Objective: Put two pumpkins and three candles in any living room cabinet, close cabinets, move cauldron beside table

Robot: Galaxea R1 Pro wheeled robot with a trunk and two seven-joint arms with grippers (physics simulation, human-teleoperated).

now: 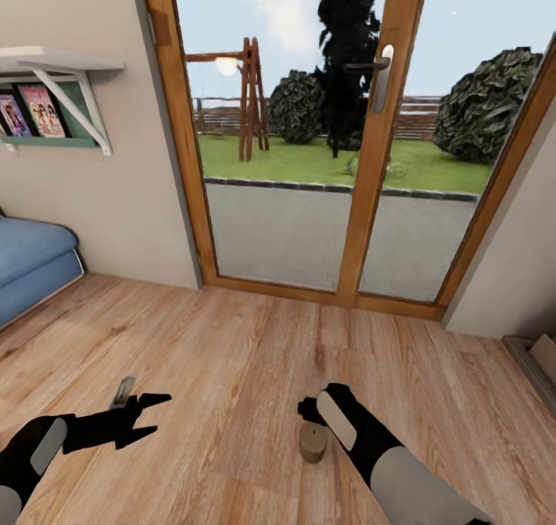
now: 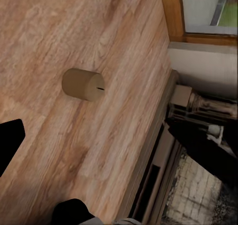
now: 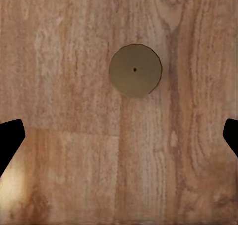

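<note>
The candle (image 1: 313,442) stands upright on the plank floor (image 1: 232,355), well in front of the glass door (image 1: 332,162). The right gripper (image 1: 307,411) hangs just above it (not touching); the left gripper (image 1: 150,415) lies well to its left, the sofa (image 1: 31,266) farther left.

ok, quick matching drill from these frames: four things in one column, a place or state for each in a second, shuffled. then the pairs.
Things:
1. candle
2. right gripper
3. sofa
4. left gripper

Places or states:
A. blue, at the wall under the shelf
B. open, above the candle
C. upright on the plank floor
D. open, empty, out over the floor

Pairs: 1-C, 2-B, 3-A, 4-D
</note>
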